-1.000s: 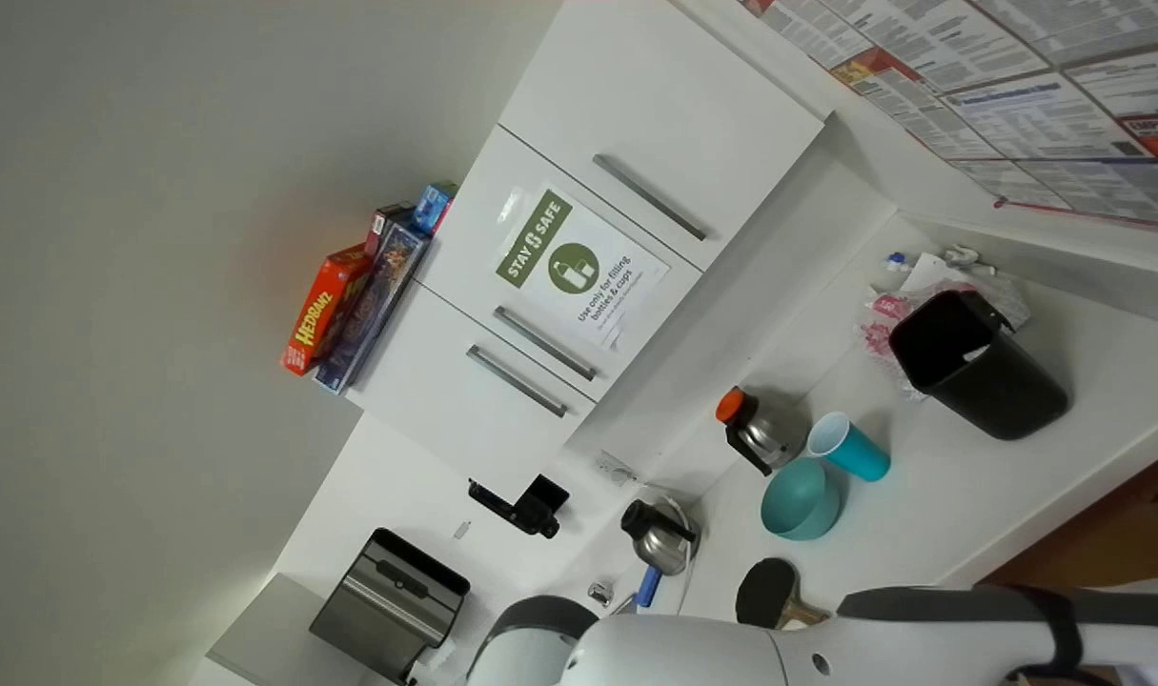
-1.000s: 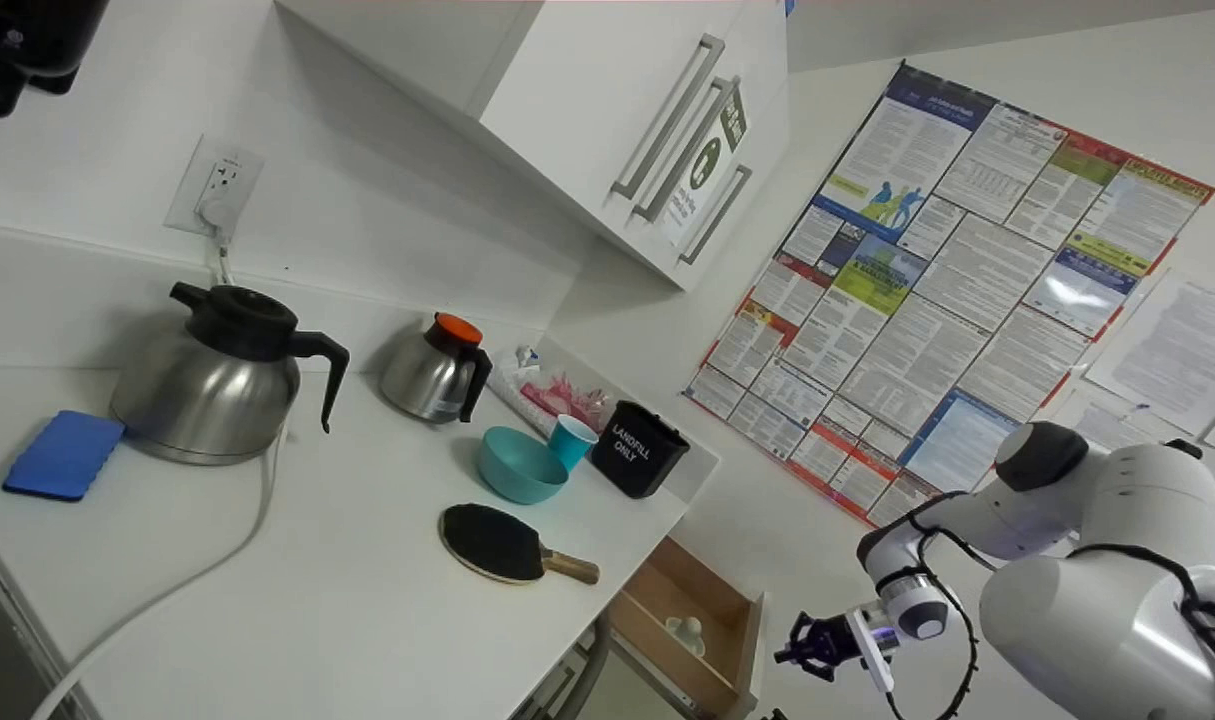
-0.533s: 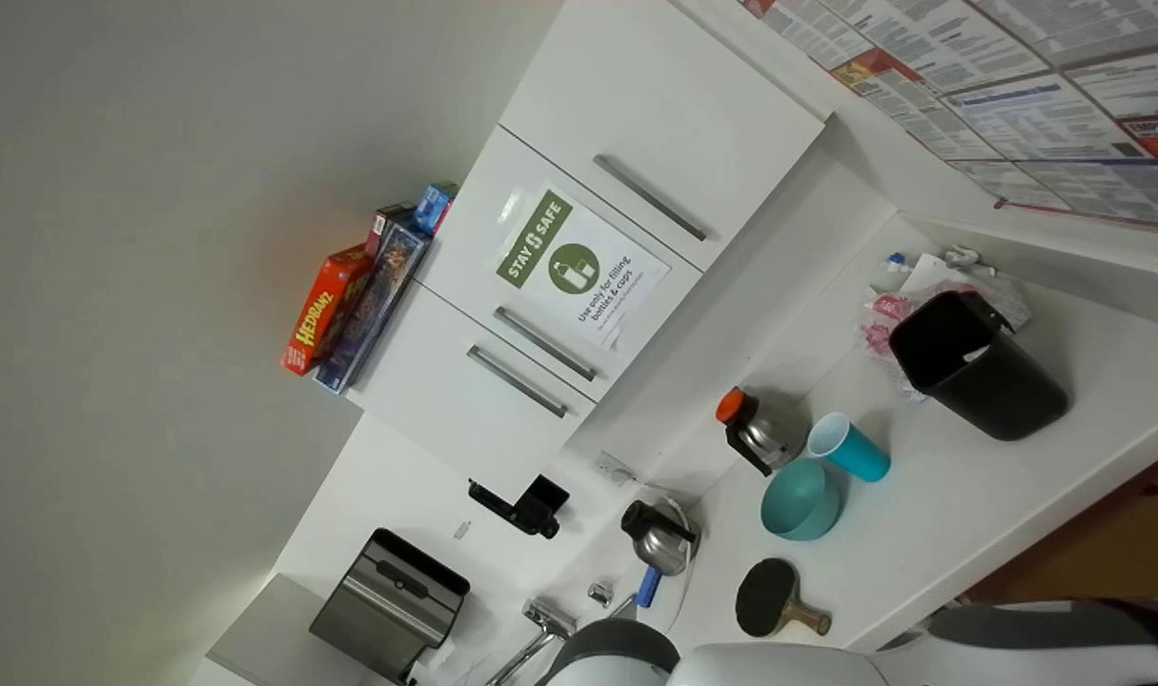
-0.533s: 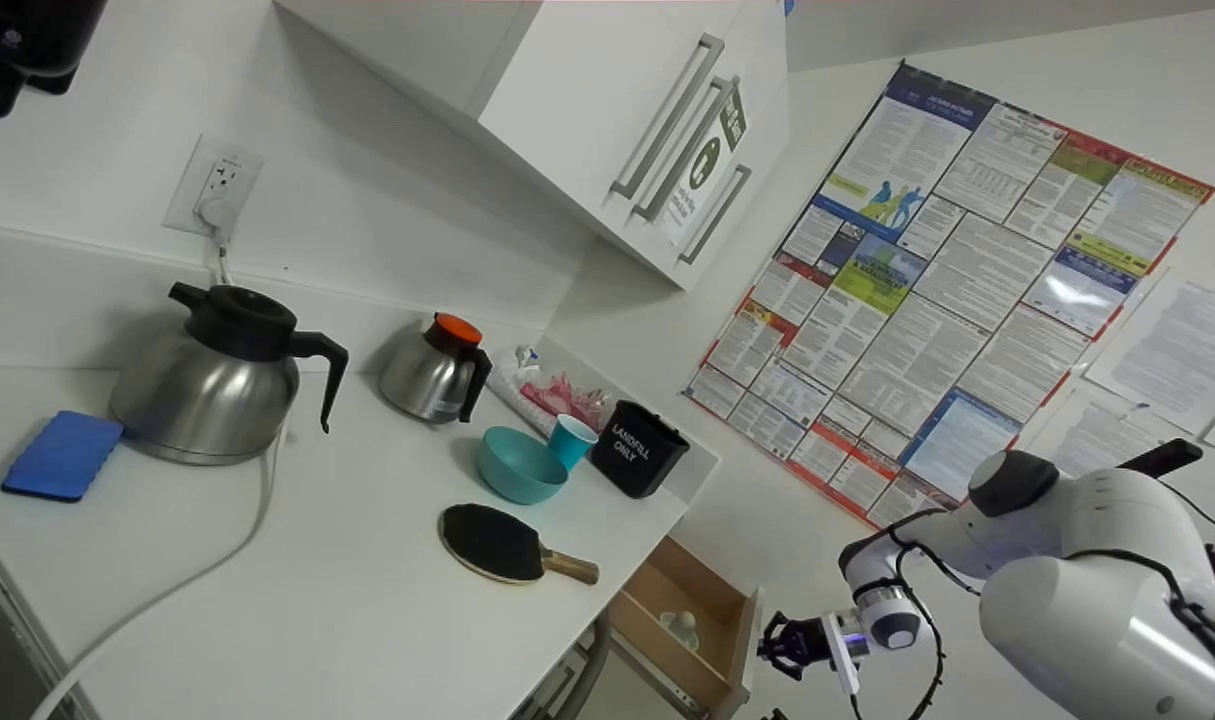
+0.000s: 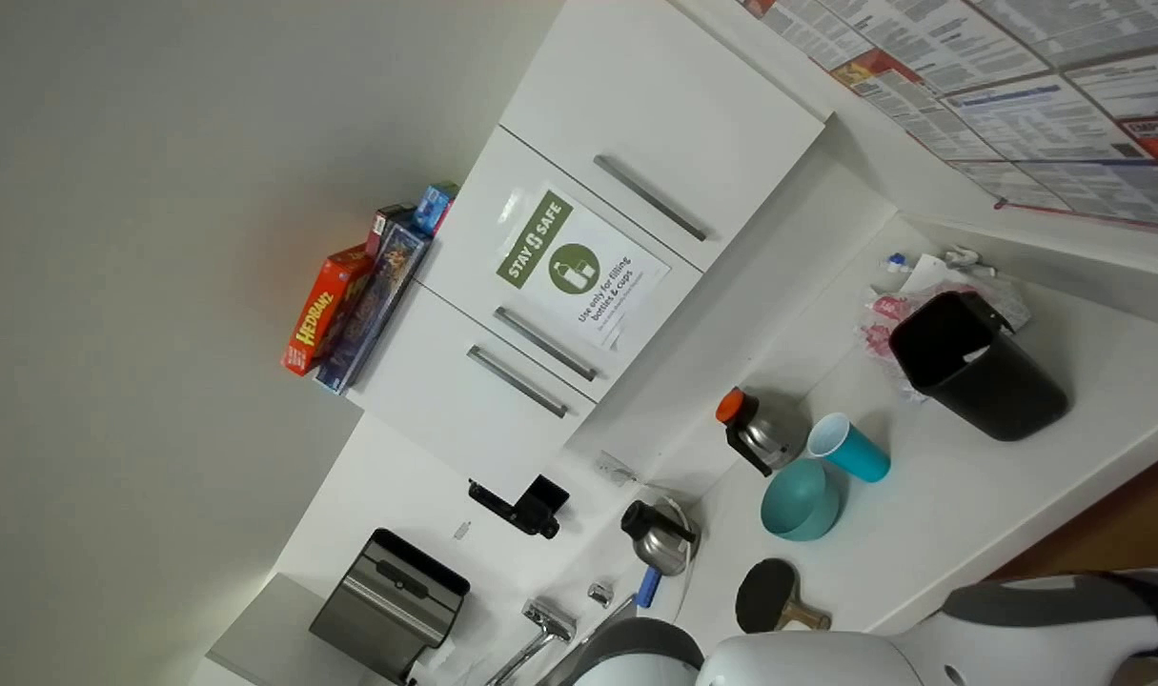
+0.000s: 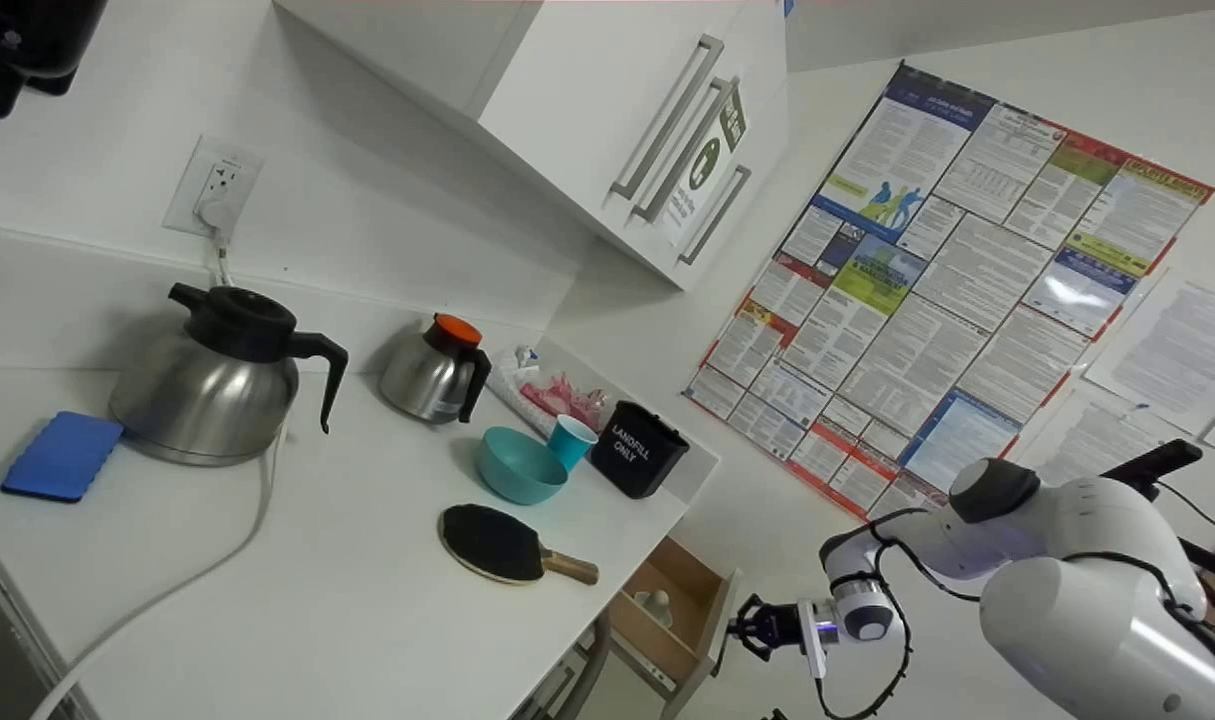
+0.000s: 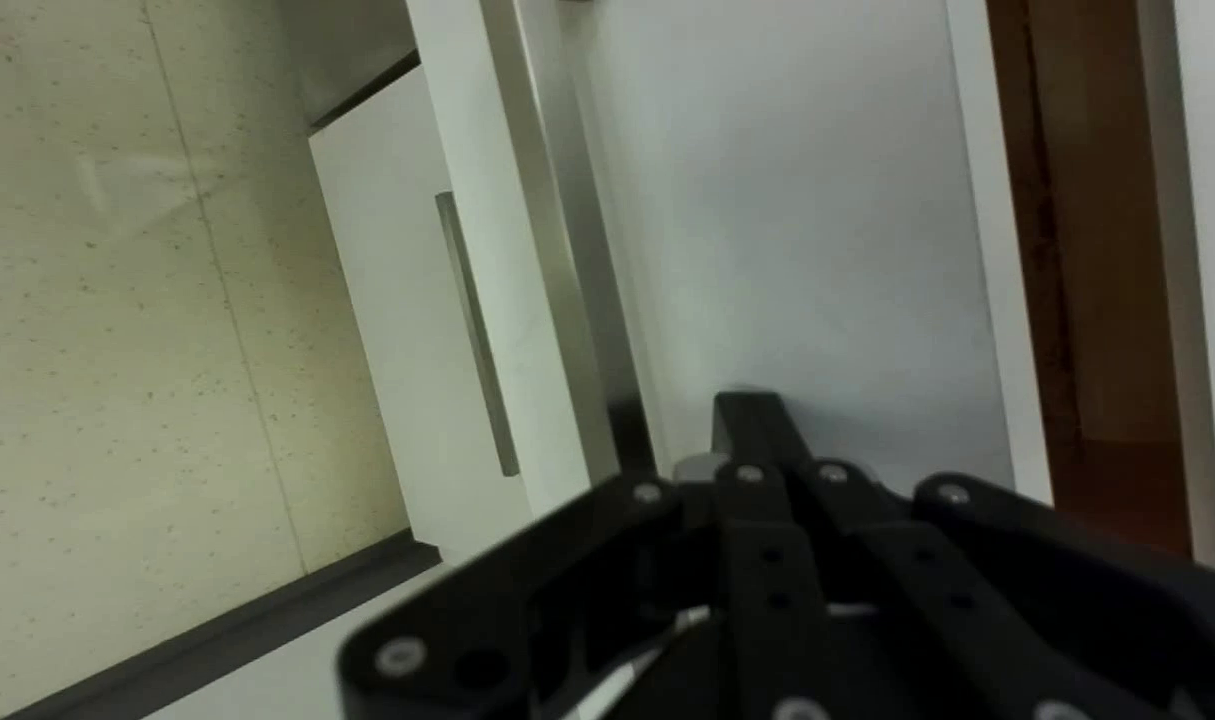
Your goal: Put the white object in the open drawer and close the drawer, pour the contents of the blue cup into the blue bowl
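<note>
"How does your hand stand?"

"My fingers lie together, going by the wrist view: no gap that I can see between the tips, and nothing held there. In an exterior view I'm low in the frame, right of middle, pointing left."

"And the drawer?"

"Just left of my tips there, near the bottom of the frame, partly out. The white object lies inside it, so I'd count that step done. Next, I judge, is the closing push, and it turns on the drawer front. It is straight ahead of me; my tips touch its outer face, or are so near that I can't tell."

"Which way does it run?"

"In the wrist view its long axis goes steeply, almost top to bottom, with the drawer's brown inside showing along its right. In an exterior view the front slants from upper right to lower left, and the drawer's sides run back toward the upper left. So I should press up and left in that frame, along those sides. My fingers point nearer to plain left; if I push off that line, I may skid along the face or make the drawer bind."

"And the pouring?"

"Not yet begun, as I read it. The blue cup stands upright, the blue bowl at its lower left in both exterior views, touching or just beside, I can't tell which. Both are well apart from me, and what the cup holds I can't see."
</note>
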